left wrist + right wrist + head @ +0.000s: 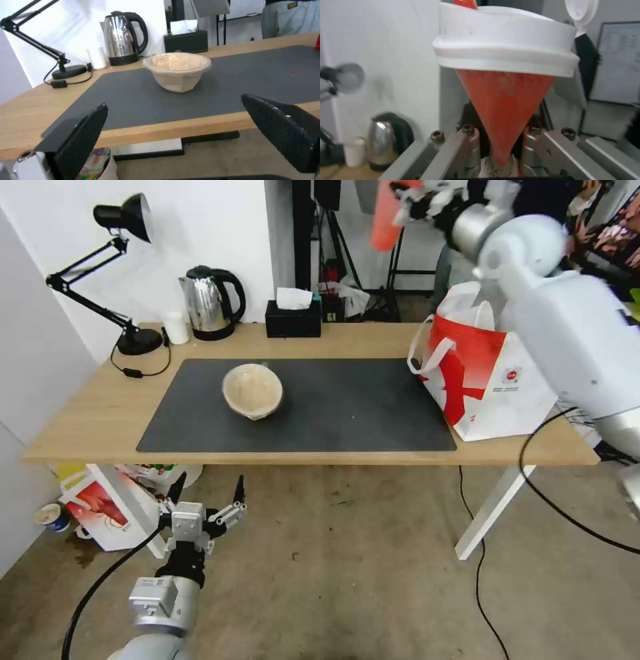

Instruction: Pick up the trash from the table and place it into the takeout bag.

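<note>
Red and white-lidded, the drink cup [506, 75] sits clamped in the right gripper [417, 203], which is raised high, above and behind the takeout bag [490, 373]; in the right wrist view the cup's tapering red body runs down between the metal fingers [460, 145], its white lid flap hinged open; the bag stands below that gripper on the worktop [80, 413], mouth open, white loop handles up, partly on the corner of the dark grey mat [360, 407]; the left gripper [207, 493] hangs low in front of the worktop's near edge, over the floor, jaws spread wide and holding nothing; beyond and above it the beige lidded bowl [253, 391] rests upright on the mat, well apart from the bag; farther back from that gripper stand a kettle [210, 303], a black tissue box [293, 319], a small white cup [177, 327] and a desk lamp [123, 220].
</note>
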Controlling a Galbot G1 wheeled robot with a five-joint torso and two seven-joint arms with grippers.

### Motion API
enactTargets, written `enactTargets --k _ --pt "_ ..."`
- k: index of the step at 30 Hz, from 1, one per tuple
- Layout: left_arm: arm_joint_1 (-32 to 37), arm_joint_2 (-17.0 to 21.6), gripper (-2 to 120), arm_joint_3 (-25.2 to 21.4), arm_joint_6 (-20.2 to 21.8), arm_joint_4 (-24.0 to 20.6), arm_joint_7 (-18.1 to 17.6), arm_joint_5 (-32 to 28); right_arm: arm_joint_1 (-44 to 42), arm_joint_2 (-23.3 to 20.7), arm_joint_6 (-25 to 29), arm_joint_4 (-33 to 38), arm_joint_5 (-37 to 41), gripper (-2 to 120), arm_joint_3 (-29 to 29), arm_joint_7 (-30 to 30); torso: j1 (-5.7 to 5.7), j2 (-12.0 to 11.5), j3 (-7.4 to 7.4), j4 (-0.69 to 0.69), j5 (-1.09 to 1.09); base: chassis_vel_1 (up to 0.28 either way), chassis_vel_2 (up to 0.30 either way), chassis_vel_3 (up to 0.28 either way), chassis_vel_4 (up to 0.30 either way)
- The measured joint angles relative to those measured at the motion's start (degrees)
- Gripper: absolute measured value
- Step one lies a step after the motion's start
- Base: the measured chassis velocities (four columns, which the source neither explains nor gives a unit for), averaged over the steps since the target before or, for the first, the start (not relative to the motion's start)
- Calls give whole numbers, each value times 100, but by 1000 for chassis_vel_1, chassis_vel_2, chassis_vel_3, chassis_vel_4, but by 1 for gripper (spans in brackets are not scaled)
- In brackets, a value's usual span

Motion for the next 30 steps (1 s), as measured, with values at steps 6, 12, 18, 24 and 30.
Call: enactTargets --k 6,12,18,24,30 --pt "0 0 100 -1 0 0 0 0 -183 -321 -176 213 5 10 109 61 0 0 1 0 2 0 0 0 0" --pt "0 0 100 0 0 0 0 0 -547 -954 -370 578 54 10 375 59 1 0 0 -1 2 0 0 0 0" --pt "0 0 100 0 0 0 0 0 -1003 -1367 -390 690 69 10 699 -28 1 0 0 1 1 0 0 0 0" --pt "0 0 100 0 0 0 0 0 -1236 -1559 -368 686 69 10 871 -114 1 0 0 1 1 0 0 0 0" --pt "0 0 100 0 0 0 0 0 -1413 -1682 -355 684 57 10 1017 -184 1 0 0 1 1 0 0 0 0"
